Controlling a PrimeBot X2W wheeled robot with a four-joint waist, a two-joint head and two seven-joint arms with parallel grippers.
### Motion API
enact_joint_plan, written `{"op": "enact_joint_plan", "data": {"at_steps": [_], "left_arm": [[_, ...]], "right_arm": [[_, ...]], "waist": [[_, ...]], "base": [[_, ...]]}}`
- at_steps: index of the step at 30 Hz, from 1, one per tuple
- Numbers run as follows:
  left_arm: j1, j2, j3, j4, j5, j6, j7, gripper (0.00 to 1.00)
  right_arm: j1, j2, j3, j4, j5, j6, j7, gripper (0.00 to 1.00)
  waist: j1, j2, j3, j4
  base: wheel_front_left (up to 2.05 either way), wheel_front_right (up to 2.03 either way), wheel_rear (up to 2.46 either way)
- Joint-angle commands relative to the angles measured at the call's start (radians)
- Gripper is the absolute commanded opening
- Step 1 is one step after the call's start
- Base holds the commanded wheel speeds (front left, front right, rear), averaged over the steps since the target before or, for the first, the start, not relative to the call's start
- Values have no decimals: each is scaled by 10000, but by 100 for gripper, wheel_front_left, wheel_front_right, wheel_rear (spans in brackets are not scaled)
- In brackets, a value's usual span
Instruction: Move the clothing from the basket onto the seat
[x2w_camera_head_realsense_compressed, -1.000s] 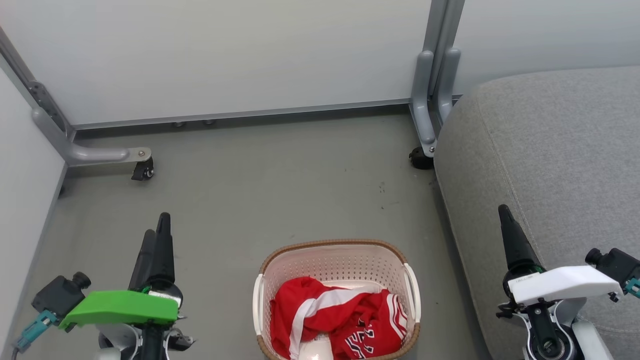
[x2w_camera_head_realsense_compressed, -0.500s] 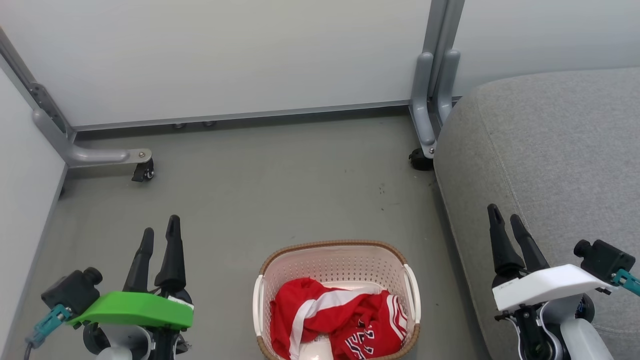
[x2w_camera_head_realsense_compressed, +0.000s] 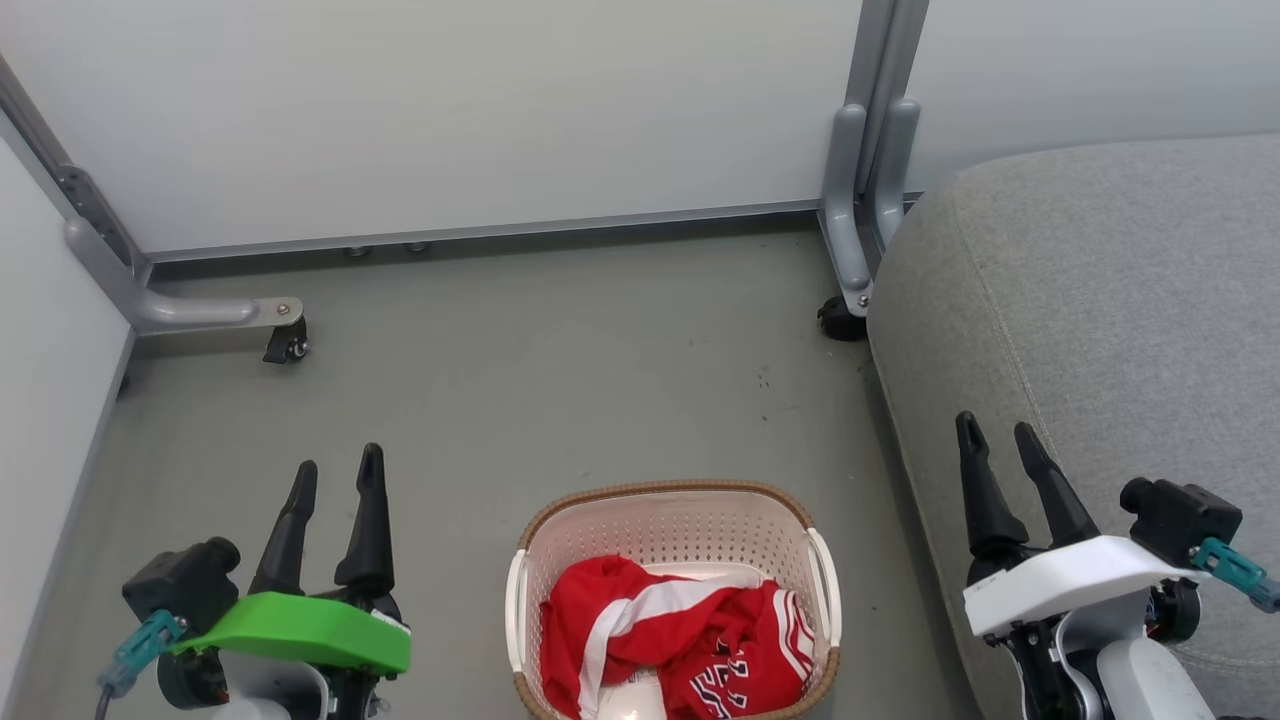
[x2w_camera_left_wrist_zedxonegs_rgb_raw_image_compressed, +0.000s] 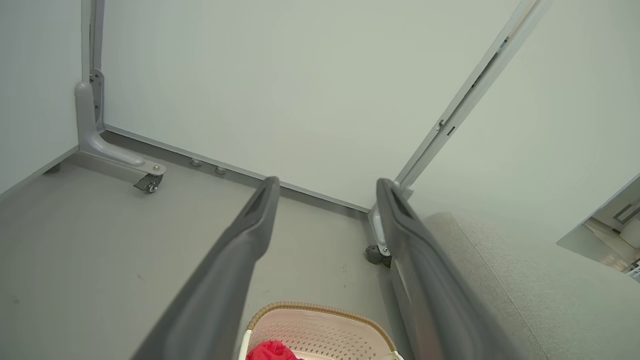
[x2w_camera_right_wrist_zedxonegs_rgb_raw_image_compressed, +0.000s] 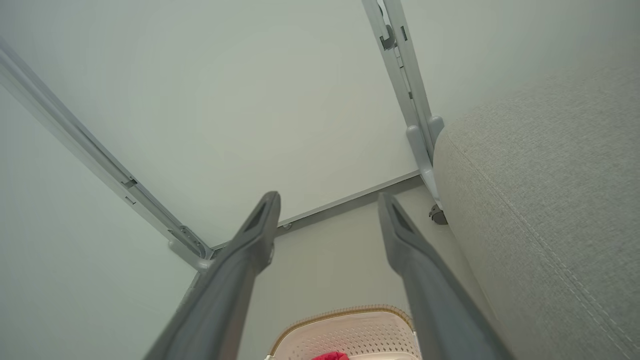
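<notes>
Red clothing (x2w_camera_head_realsense_compressed: 680, 640) with white stripes and black-and-white numerals lies bunched in the cream perforated basket (x2w_camera_head_realsense_compressed: 675, 515), which stands on the floor at the bottom middle of the head view. The grey seat (x2w_camera_head_realsense_compressed: 1110, 300) fills the right side. My left gripper (x2w_camera_head_realsense_compressed: 338, 468) is open, left of the basket and above the floor. My right gripper (x2w_camera_head_realsense_compressed: 997, 428) is open, over the seat's near edge, right of the basket. The left wrist view catches the basket rim (x2w_camera_left_wrist_zedxonegs_rgb_raw_image_compressed: 320, 310), a bit of clothing (x2w_camera_left_wrist_zedxonegs_rgb_raw_image_compressed: 270, 351) and the seat (x2w_camera_left_wrist_zedxonegs_rgb_raw_image_compressed: 525, 290). In the right wrist view are the basket (x2w_camera_right_wrist_zedxonegs_rgb_raw_image_compressed: 350, 332) and seat (x2w_camera_right_wrist_zedxonegs_rgb_raw_image_compressed: 545, 200).
Pale partition panels stand behind and to the left. Their grey metal feet with castors (x2w_camera_head_realsense_compressed: 285, 340) (x2w_camera_head_realsense_compressed: 840, 315) reach out onto the grey floor (x2w_camera_head_realsense_compressed: 560, 380) ahead of the basket.
Both grippers have shifted slightly inward toward the middle of the head view and turned so that both fingers of each show apart. The basket and clothing have not moved.
</notes>
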Motion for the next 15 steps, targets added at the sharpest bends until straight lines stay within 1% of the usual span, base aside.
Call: {"op": "enact_joint_plan", "data": {"at_steps": [1,15], "left_arm": [[29,-2,8,-64,354,-37,-120,100],[84,-51,-77,160,1805,-43,-464,100]], "right_arm": [[4,11,30,-39,-325,4,-109,100],[38,74,177,201,-1740,5,-467,100]], "waist": [[0,0,-1,-4],[0,0,-30,-32]], "base": [[0,0,0],[0,0,0]]}}
